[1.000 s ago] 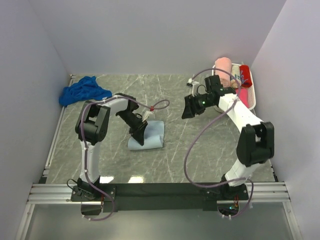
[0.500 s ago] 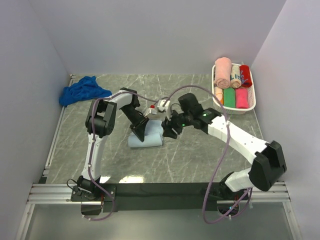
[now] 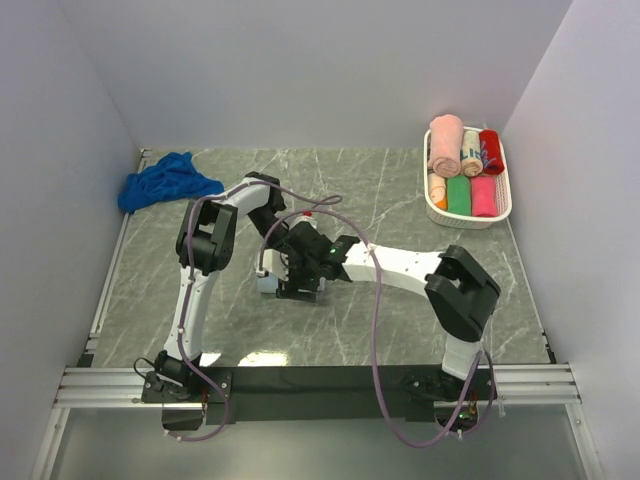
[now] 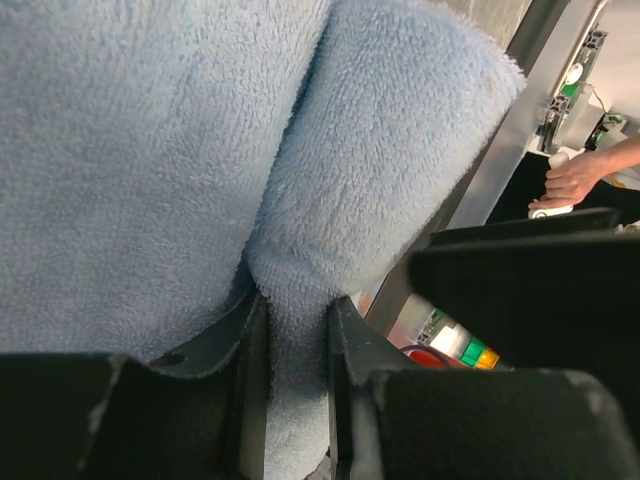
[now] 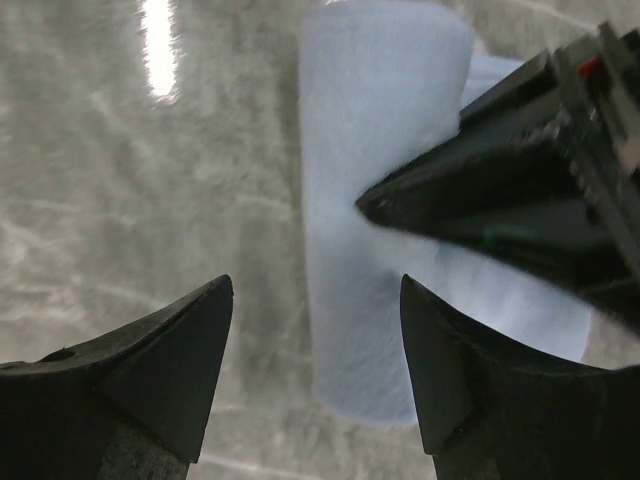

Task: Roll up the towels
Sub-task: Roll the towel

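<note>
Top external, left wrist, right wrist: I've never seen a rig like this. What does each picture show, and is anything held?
These are two robot arms bolted at the near edge of a grey table, each ending in a two-finger gripper. The top picture looks down from above and behind them: the left arm and right arm both reach to a pale blue towel mid-table. A crumpled royal blue towel lies in the far left corner; a white basket of rolled towels sits far right. The other two pictures come from wrist cameras. The left gripper is pinched shut on a fold of the pale blue towel. The right gripper hangs open above its rolled part, holding nothing.
</note>
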Motion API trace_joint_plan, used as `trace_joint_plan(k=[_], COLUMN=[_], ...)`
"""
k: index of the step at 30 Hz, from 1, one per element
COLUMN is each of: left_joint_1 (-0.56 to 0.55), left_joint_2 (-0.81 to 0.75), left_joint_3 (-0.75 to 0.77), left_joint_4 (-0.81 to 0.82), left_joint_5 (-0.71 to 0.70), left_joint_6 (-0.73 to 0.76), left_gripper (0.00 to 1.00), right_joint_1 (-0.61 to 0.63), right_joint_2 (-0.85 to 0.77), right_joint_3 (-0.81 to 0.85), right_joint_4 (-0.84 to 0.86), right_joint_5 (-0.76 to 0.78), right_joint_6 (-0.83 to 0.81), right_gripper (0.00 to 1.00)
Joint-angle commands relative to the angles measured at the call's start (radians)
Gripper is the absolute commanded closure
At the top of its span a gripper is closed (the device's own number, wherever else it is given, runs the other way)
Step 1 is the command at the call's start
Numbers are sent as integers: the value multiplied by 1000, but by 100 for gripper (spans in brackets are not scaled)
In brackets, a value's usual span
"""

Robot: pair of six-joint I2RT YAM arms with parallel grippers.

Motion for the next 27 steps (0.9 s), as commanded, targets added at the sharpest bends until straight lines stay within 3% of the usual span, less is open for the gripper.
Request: trace_joint_plan(k=[1, 7, 10, 13, 14, 16, 18, 27], left_joint_1=[0, 0, 0, 5, 9, 18, 40, 132], left_joint_2=[51, 57, 61, 50, 25, -13, -77, -173], left_joint_3=[14, 22, 22, 6, -4, -50, -86, -22], left_joint_4=[162, 154, 162, 188, 203, 243, 297, 340], left_joint_5=[-151, -157, -154, -158, -157, -139, -114, 38], left_joint_6=[18, 18, 12, -2, -9, -35, -61, -178], left_gripper=[89, 88, 87, 85, 83, 74, 68, 67], right_joint_1=[7, 5, -1, -12, -19, -25, -29, -32], right_joint_2=[34, 101, 144, 170, 170, 161, 153, 155], right_joint_3=[76, 75, 60, 57, 50, 32, 0, -3], right_joint_4=[68, 48, 15, -37, -42, -27, -12, -7], right_joint_5=[72, 69, 49, 0, -11, -22, -24, -27], right_joint_6=[-55, -94, -110, -102, -98, -101, -114, -139], right_gripper=[26, 27, 35, 69, 84, 99, 100, 100])
